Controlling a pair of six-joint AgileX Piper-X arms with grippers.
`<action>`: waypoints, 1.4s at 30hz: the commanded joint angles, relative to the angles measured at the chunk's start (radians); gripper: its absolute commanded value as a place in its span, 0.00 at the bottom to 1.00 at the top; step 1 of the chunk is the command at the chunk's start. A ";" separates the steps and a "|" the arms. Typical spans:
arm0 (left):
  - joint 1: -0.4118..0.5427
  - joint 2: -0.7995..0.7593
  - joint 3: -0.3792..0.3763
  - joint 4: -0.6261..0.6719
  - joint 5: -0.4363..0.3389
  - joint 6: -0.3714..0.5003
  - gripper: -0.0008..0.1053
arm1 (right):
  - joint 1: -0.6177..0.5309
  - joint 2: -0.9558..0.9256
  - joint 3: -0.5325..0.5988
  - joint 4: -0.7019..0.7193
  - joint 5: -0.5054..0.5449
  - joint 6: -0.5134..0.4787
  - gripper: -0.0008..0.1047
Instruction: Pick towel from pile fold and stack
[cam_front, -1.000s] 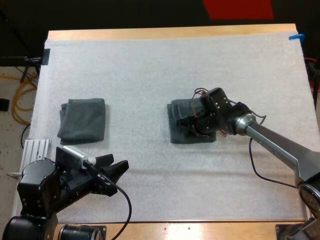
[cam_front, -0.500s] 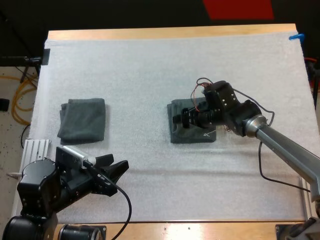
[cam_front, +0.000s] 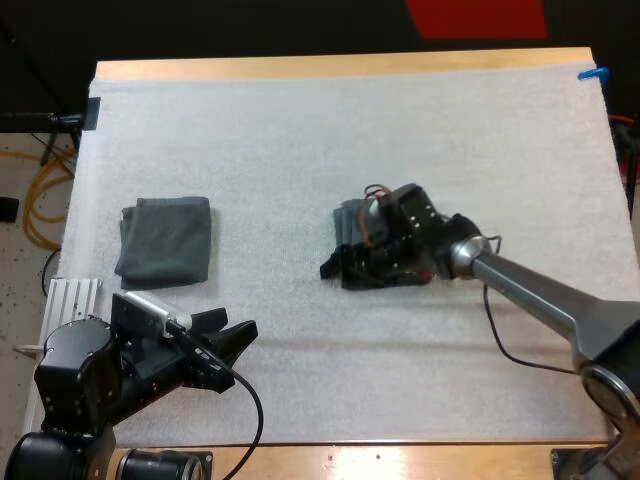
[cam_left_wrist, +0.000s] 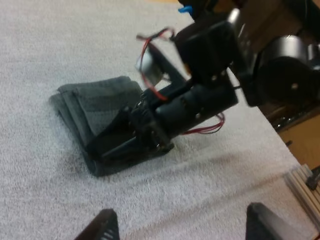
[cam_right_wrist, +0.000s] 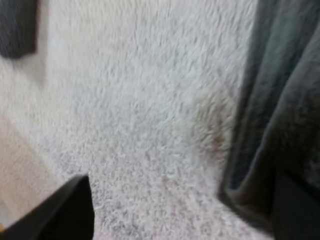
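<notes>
The right gripper (cam_front: 335, 268) is hanging released, its fingers (cam_right_wrist: 67, 210) standing apart: in the right wrist view one is resting over bare mat and the other is sitting at the edge of the centre towel (cam_front: 350, 222), with no cloth pinched between them. Within the last second it has been sweeping across the centre towel from that towel's right side to its near left corner, keeping low as it goes, while the towel itself is staying flat and folded where it was. I am reading this as the fold being finished and the gripper having let go of the towel, so pulling back off it is probably what is coming. The left gripper (cam_front: 228, 340) is waiting, fingers spread and empty, well apart from the centre towel on its near left side, unmoved. Counting: two towels are lying on the white mat (cam_front: 300, 130), the centre towel and a second towel (cam_front: 165, 240), also folded, well to its left; two grippers are working.
</notes>
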 joint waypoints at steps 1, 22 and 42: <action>0.002 0.000 -0.003 -0.004 0.008 -0.008 0.51 | 0.008 0.004 0.002 -0.005 -0.026 0.000 0.67; 0.002 0.000 -0.003 -0.038 -0.010 0.028 0.51 | 0.029 -0.515 0.002 0.281 0.325 -0.278 0.67; 0.002 0.014 -0.003 -0.094 -0.129 0.023 0.64 | 0.029 -0.985 0.010 0.617 0.557 -0.246 0.67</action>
